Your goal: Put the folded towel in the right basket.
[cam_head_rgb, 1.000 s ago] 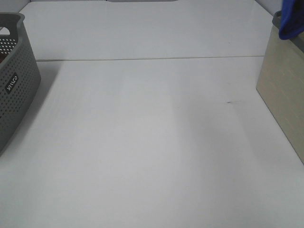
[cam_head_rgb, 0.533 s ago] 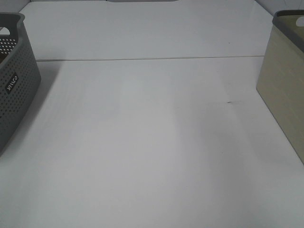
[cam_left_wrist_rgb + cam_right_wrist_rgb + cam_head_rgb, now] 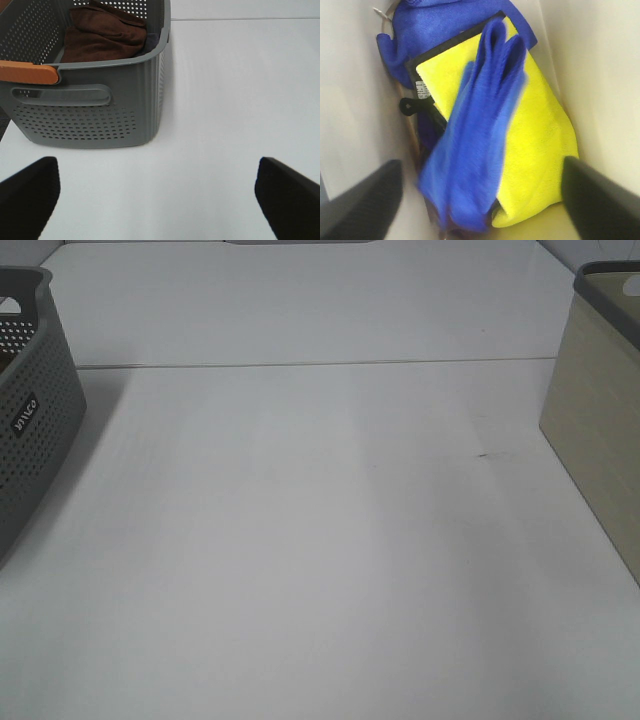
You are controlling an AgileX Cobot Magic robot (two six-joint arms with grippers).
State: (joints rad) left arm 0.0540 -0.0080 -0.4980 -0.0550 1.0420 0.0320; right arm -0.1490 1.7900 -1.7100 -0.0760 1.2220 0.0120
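While the right arm's camera looks straight down into the beige basket (image 3: 600,75), the folded blue towel (image 3: 475,135) shows inside it, draped long and loose across a yellow cloth (image 3: 540,150) that lies flat on the basket's floor. The towel's outline is blurred, so its folds are hard to read. Beyond it, at the far end of the beige basket, another blue cloth (image 3: 440,25) is bunched up. A small white label (image 3: 422,90) and a black loop (image 3: 410,106) sit at the yellow cloth's edge.

The right gripper (image 3: 482,200) hangs over the beige basket with its jaws spread wide. One dark finger (image 3: 367,197) is close to one wall and the other close to the opposite wall. Neither touches the towel, which lies free between them.

From the high camera the beige basket (image 3: 600,430) stands at the right edge of the white table (image 3: 320,540), and neither arm shows in that view. Across the table from the beige basket, at the left edge, stands a gray perforated basket (image 3: 30,430).

The left gripper (image 3: 160,195) hovers over bare table just beside the gray basket, on its near side. Its jaws are spread wide and hold nothing. Inside the gray basket a brown towel (image 3: 102,37) is heaped, and an orange handle (image 3: 27,72) rests on its rim.
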